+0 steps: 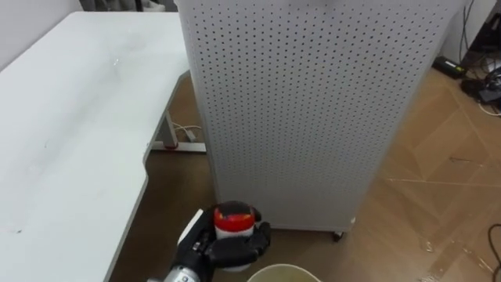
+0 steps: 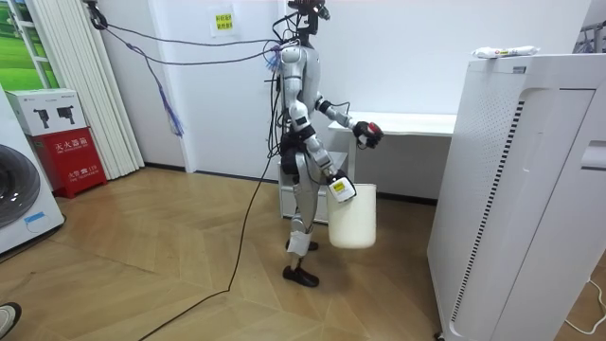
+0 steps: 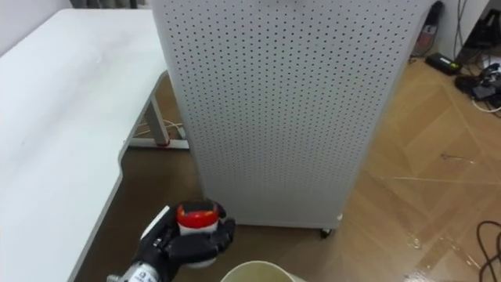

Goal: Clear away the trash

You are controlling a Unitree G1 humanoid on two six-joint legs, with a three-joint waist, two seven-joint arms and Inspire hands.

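At lower centre the left hand [image 1: 237, 249] curls round a red-capped container [image 1: 233, 220], just above the pale bin [image 1: 282, 269] rim (right hand [image 2: 339, 186] at the bin: grip unreadable).

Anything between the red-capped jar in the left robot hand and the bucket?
Nothing visible: the red-capped white jar, gripped in the left robot hand, is just up and left of the open cream plastic bucket.

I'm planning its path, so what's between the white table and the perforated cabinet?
In the left eye view, a strip of wooden floor, with the table's leg and a white cable at its far end.
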